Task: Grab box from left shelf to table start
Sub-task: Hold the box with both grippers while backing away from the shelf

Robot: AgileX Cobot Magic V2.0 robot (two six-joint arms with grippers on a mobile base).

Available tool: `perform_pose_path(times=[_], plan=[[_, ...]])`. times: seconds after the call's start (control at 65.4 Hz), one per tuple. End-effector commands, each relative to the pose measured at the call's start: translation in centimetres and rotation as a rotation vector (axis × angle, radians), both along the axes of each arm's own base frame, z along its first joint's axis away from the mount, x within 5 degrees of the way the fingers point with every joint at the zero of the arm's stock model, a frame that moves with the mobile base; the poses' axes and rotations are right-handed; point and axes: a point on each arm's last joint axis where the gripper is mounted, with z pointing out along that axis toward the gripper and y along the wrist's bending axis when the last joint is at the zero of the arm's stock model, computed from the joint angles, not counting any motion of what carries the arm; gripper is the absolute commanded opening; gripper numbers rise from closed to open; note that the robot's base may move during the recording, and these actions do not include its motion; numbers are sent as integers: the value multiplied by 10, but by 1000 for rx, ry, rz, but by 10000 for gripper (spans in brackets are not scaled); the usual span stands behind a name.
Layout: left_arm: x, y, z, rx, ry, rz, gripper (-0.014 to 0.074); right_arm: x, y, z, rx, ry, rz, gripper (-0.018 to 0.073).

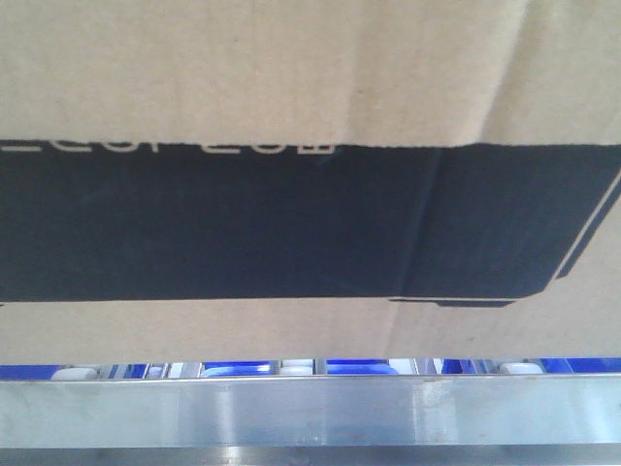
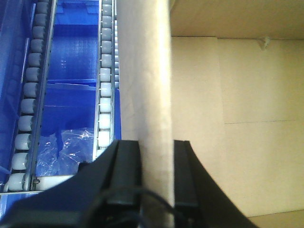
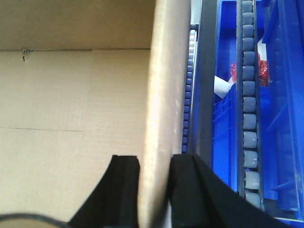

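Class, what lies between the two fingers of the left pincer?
A cardboard wall of the box stands between the fingers of the left pincer, with no other object there; the left wrist view shows it.

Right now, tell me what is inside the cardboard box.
Both wrist views show only bare cardboard panels inside the box, with no contents in view. The left pincer and right pincer, each gripping a side wall, hide the nearest corners.
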Motion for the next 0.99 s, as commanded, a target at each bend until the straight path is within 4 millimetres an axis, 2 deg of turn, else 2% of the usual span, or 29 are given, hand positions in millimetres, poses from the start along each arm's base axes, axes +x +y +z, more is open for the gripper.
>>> perform_pose_path(times=[0.0,0.979], plan=[[-7,7,16,-45,-90,-26,-97,1,-8,19,-30,-164,-26,58],[-7,7,16,-45,-90,-26,-97,1,-8,19,-30,-163,-26,58]])
